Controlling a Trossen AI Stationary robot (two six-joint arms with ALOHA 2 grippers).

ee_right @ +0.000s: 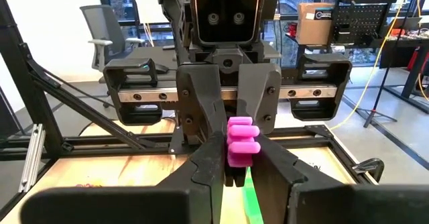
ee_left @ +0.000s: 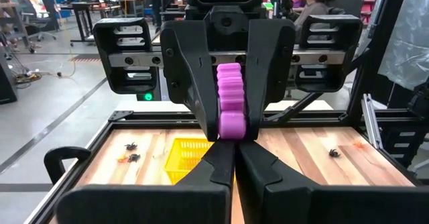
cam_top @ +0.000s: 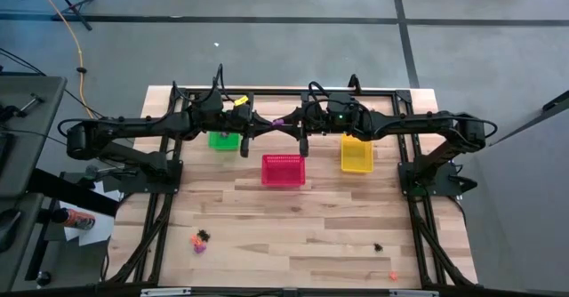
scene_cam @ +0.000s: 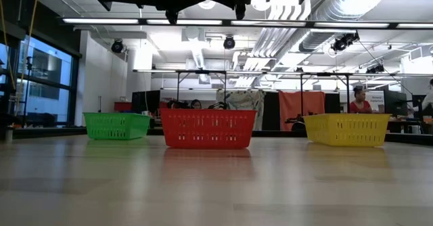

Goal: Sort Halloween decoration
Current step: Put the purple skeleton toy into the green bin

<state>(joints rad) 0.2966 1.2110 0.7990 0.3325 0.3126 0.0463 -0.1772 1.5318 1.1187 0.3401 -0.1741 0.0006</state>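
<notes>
Right pincer (ee_left: 231, 127) clamped on purple trinket (ee_left: 231, 102), tip to tip with clenched, empty left pincer (ee_right: 231, 163).

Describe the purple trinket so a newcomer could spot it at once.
Start at the wooden table and find the spot in mid-air where the two dark arms meet, above the red basket. The purple trinket sits in the right end effector. It is ribbed and the only one off the table; the other trinkets lie on the wood.
</notes>
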